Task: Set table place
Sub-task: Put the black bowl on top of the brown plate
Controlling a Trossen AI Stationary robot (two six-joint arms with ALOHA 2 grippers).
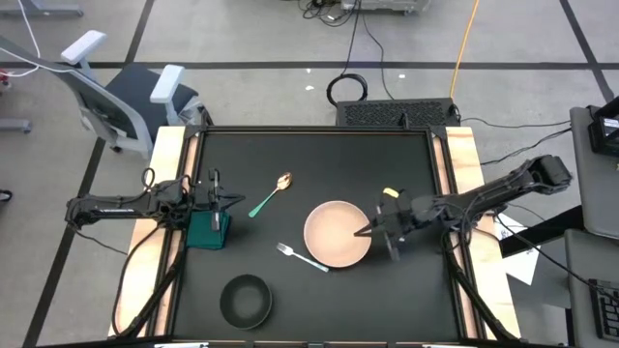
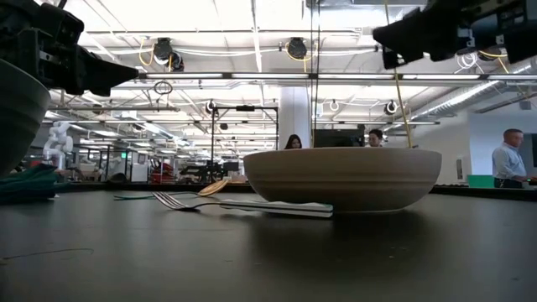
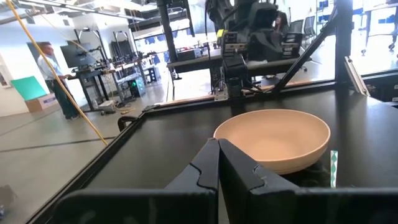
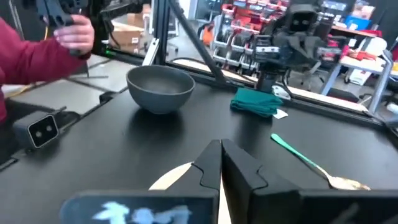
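Two grippers are seen over the table [image 1: 319,155], both with fingers pressed together and nothing held. The right gripper [image 1: 360,232] is poised above the right rim of the pinkish-beige plate [image 1: 337,234]. The left gripper [image 1: 240,201] is held near the left edge, just above a folded green cloth [image 1: 209,230]. The fork [image 1: 300,256] is laid against the plate's lower left edge. The green-handled spoon [image 1: 270,194] is found between cloth and plate; the black bowl [image 1: 246,299] is placed near the front edge.
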